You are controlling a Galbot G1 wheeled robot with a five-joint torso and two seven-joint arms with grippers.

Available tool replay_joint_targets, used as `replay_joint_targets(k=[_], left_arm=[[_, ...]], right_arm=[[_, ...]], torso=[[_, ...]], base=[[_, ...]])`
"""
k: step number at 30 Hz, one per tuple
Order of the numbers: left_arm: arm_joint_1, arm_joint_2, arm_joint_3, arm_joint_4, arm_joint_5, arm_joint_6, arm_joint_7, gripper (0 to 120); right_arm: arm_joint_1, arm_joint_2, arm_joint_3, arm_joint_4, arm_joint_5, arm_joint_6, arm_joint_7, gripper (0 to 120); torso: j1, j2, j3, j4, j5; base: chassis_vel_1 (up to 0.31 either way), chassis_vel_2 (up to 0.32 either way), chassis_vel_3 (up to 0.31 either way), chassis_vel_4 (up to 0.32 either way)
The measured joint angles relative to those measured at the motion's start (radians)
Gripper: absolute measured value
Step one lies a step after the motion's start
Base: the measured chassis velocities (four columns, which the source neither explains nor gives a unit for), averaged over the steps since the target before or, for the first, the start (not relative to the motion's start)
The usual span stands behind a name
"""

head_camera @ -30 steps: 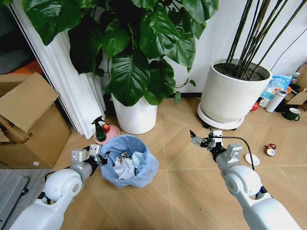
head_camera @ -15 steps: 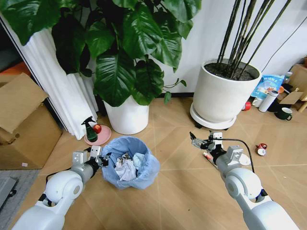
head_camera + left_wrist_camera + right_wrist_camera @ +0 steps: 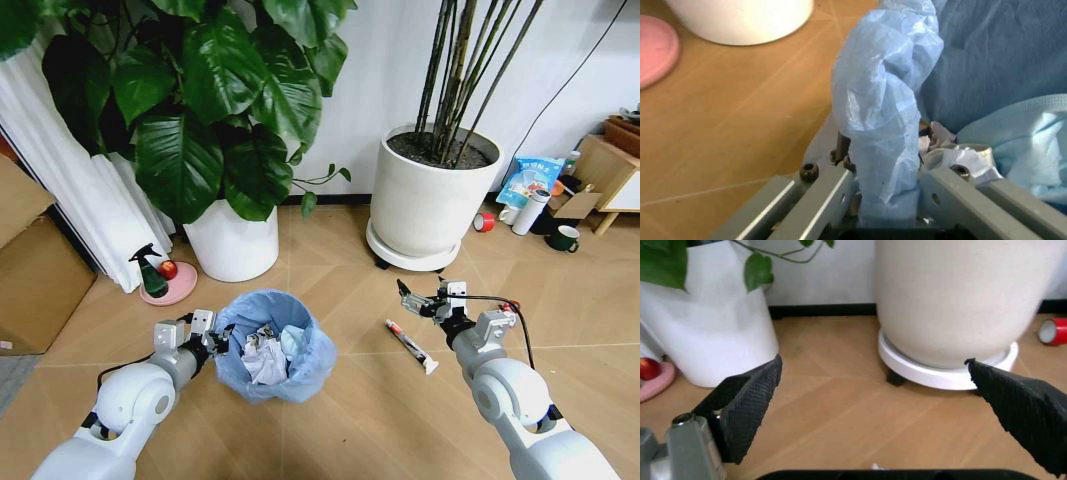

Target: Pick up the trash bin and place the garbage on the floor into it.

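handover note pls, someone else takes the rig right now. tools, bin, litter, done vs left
Left tool: shut on the bin, clamping its bag-lined rim.
Right tool: open, empty, held above the floor beside the tube.
Bin: in front of the robot, left of centre; the pictures do not show if it is lifted. Crumpled paper is already in it.
Litter left: the tube on the floor, just left of the right arm. A small red item lies beyond the right arm; too small to identify.
Left to do: put the tube in the bin, then check the red item.
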State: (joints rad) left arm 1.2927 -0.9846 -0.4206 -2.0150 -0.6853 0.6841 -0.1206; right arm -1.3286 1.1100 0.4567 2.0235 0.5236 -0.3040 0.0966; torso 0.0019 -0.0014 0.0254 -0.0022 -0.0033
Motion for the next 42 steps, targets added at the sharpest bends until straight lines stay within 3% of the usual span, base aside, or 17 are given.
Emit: replay_joint_targets(k=[26,42], left_arm=[[0.034,-0.009,0.0,-0.017,0.015,-0.003,-0.003,0],[0.03,-0.009,-0.016,-0.006,0.014,-0.007,-0.011,0]], right_arm=[[-0.055,0.021,0.028,0.02,-0.019,0.017,-0.004,100],[-0.074,0.056,0.034,0.036,-0.037,-0.005,0.019,100]], torso=[[0.0,0.0,0.0,-0.0004,0.0003],[0.0,0.0,0.0,0.0001,0.0003]], base=[[-0.168,-0.17,0.162,0.166],[-0.017,-0.011,0.019,0.021]])
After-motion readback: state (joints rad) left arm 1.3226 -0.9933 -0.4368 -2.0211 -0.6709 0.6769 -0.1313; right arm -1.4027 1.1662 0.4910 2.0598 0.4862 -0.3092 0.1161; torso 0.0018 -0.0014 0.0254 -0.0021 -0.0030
